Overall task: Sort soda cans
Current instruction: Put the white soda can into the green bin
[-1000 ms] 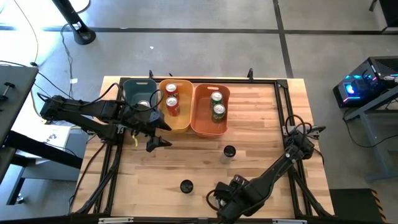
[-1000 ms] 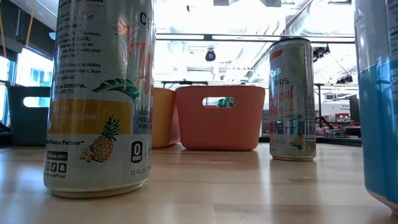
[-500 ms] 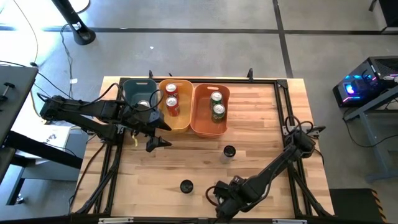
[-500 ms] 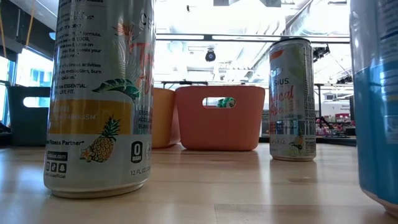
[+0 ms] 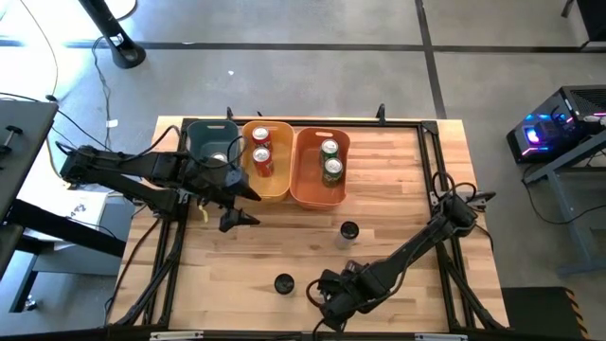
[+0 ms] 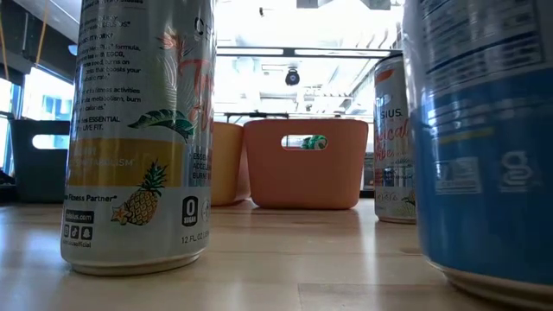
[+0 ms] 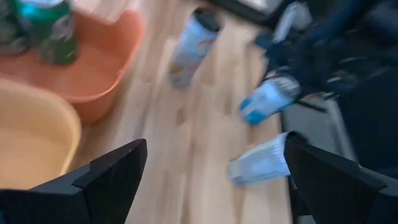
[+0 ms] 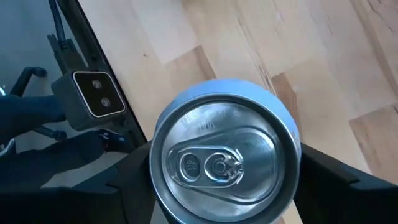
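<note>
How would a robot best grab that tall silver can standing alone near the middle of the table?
Probably around its smooth round side wall, coming from above with fingers either side. The silver pineapple-print can stands upright on the wooden table with free space around it.

A wooden counter (image 5: 398,204) stands on a grey concrete floor (image 5: 312,80) (crossed by dark seams); bright ceiling lights (image 6: 294,22) and tall windows (image 6: 39,95) beyond.

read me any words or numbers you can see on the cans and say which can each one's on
Near can: "FITNESS PARTNER", "12 FL OZ", a "0" badge, "ESSENTIAL"; its other small print is too fine to read.
Far can: cut-off letters "IUS"; the rest is unreadable.
Blue can: print too blurred to read.
Binned cans: no readable text.
</note>
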